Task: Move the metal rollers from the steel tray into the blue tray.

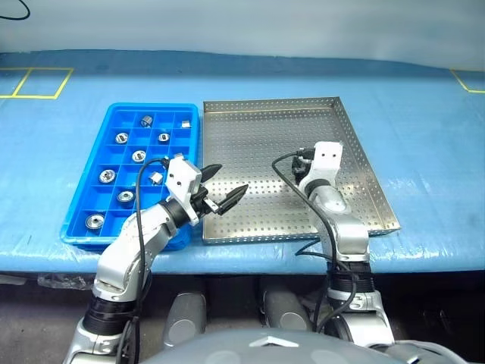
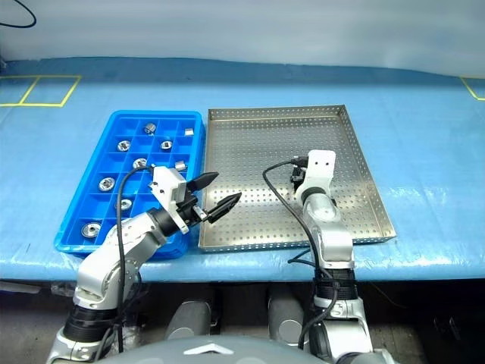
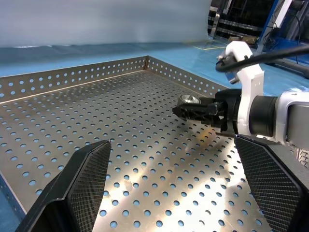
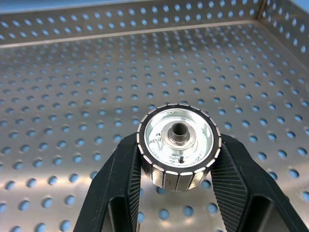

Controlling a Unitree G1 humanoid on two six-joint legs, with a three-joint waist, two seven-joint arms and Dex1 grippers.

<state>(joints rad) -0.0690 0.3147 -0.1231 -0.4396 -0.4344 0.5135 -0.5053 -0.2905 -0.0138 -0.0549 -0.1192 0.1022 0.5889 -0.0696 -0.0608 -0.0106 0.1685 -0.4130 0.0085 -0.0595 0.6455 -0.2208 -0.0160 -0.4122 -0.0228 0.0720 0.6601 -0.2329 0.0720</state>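
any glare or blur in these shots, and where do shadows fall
Left wrist view: warm glare patches on the steel tray floor near the right gripper; the left gripper's own fingers look soft up close. Right wrist view: the roller is sharp, with bright reflections on its face, while the tray's far rim blurs slightly. Left eye view: even lighting, faint shadows under the arms, blue tray evenly lit.

Workshop or lab: blue-covered bench (image 1: 424, 136), yellow tape marks (image 1: 34, 83), racking (image 3: 251, 19) behind.
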